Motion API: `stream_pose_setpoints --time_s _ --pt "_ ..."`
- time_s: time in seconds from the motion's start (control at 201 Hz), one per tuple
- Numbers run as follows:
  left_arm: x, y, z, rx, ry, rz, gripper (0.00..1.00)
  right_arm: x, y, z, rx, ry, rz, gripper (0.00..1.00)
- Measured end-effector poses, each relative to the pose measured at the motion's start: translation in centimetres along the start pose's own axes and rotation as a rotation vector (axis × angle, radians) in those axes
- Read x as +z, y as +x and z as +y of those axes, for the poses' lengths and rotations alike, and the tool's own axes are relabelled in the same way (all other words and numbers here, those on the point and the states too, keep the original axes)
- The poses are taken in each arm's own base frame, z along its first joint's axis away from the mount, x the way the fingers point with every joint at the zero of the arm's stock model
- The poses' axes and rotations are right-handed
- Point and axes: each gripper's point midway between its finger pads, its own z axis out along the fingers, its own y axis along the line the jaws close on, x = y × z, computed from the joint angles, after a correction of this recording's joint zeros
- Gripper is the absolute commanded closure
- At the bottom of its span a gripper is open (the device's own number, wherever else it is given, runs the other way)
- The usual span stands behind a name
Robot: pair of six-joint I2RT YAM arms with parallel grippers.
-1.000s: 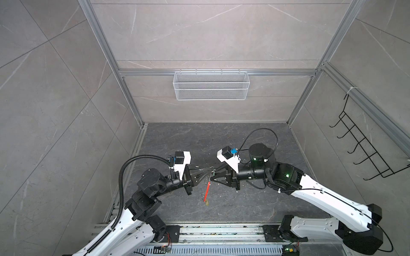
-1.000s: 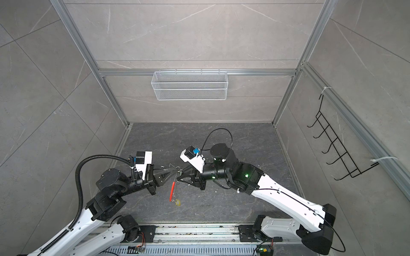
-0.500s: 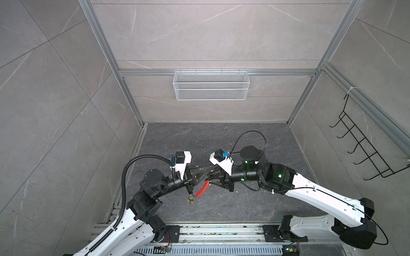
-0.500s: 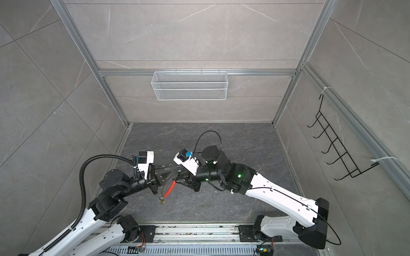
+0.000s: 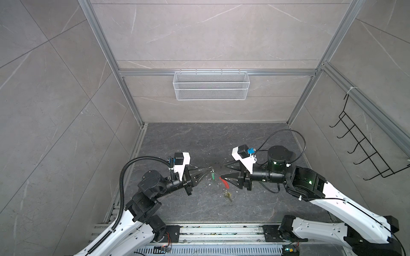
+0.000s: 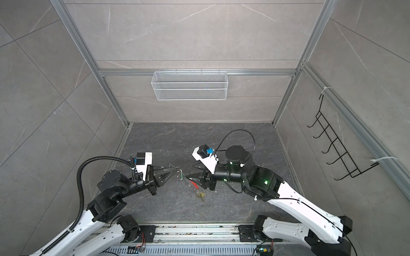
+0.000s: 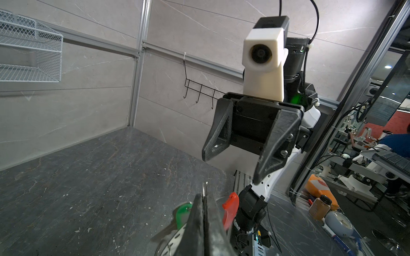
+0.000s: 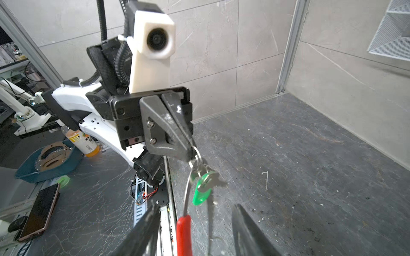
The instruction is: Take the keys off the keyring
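Dark marbled tabletop [image 5: 199, 144] is showing a blurred yellow key [image 5: 227, 194] low over it, hanging on the keyring [image 8: 187, 195] – the left gripper [image 8: 191, 153] is pinching that wire loop tight, with the green key [image 8: 203, 188] dangling on it. The right gripper [image 7: 233, 167] is standing wide, gripping nothing, the red sleeve [image 8: 184, 232] hanging between its jaws

no legible text, label on orange bottle [image 8: 85, 144] too blurred

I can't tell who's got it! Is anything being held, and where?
The left gripper pinches the keyring by its bare metal end, just above the green key. The right gripper, open, holds nothing.
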Motion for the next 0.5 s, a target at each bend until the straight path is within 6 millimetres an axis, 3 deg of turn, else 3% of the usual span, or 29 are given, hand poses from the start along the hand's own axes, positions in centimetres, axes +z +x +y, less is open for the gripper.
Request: stream_pose_setpoints --time_s 0.239,0.498 --pt "0.1 -0.2 -0.2 0.007 0.012 -0.009 1.00 2.7 0.2 -0.3 0.056 -0.077 0.018 0.59" --pt "0.1 -0.4 -0.2 0.010 0.014 -0.016 1.00 3.0 -0.7 0.6 0.078 -0.143 -0.013 0.76"
